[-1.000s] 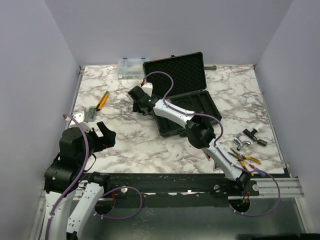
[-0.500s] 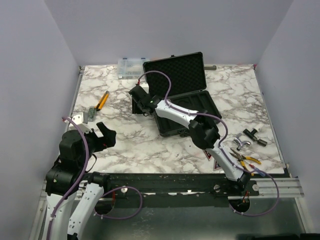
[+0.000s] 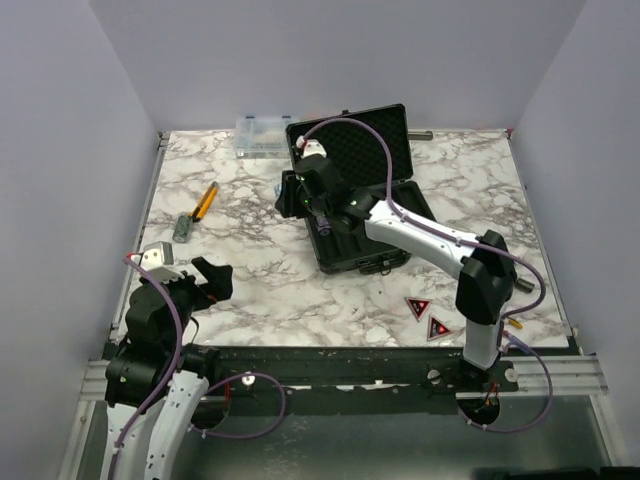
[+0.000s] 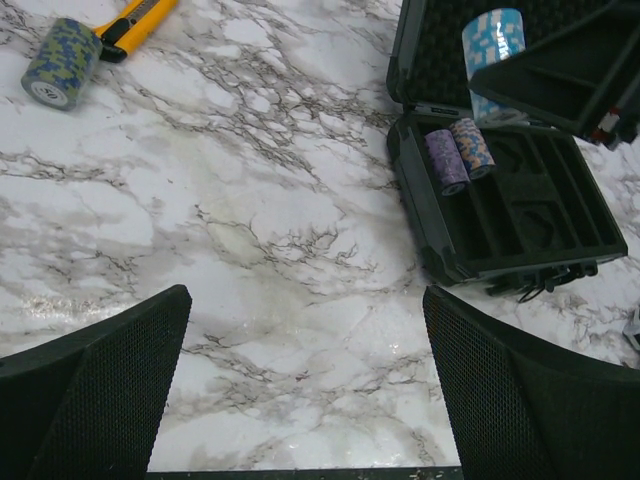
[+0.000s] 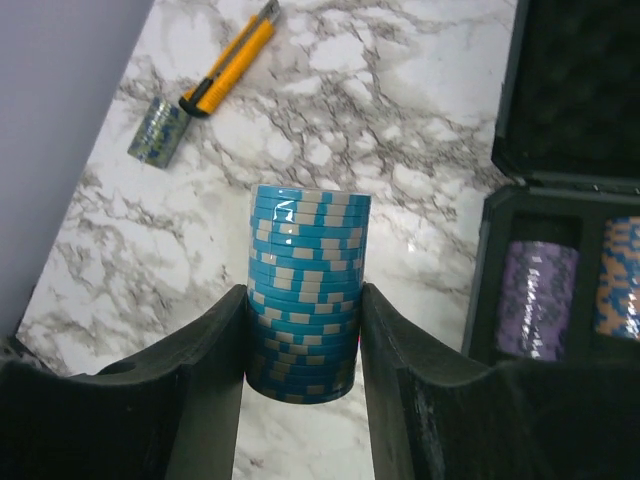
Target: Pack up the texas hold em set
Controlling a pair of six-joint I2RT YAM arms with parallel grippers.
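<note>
Blue chips are held upright between the right jaws, at the left rim of the open case at the desk's far middle. Left jaws are spread wide over the near-left corner.

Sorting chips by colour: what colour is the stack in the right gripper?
The chip stack is light blue with pale edge spots; clearest in right wrist view.

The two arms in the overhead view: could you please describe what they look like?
Both the left arm and right arm have white links with black joint housings and a looping purple cable. The left tool and right tool are black, each with two broad fingers.
</note>
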